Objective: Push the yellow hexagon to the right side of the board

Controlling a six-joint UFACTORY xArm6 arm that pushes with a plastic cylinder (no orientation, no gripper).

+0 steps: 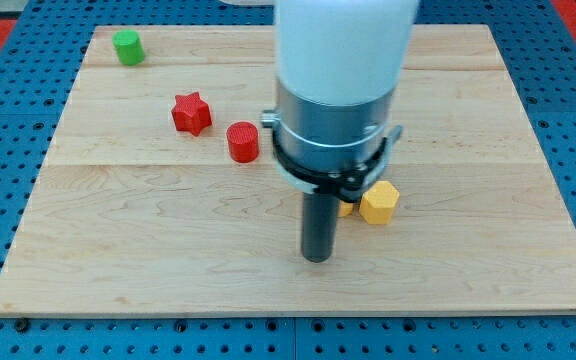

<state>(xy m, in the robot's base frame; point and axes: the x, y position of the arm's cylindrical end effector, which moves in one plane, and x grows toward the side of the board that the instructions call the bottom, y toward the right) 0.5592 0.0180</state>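
The yellow hexagon (379, 202) lies right of the board's centre, partly hidden by the arm. A second yellow piece (345, 209) peeks out just left of it, behind the rod; its shape cannot be made out. My tip (316, 258) is on the board below and left of the yellow hexagon, a short way apart from it.
A red star (191, 113) and a red cylinder (243, 142) lie left of centre. A green cylinder (127, 47) stands near the top left corner. The wooden board (118, 250) sits on a blue perforated surface. The arm's body (336, 90) hides the upper middle.
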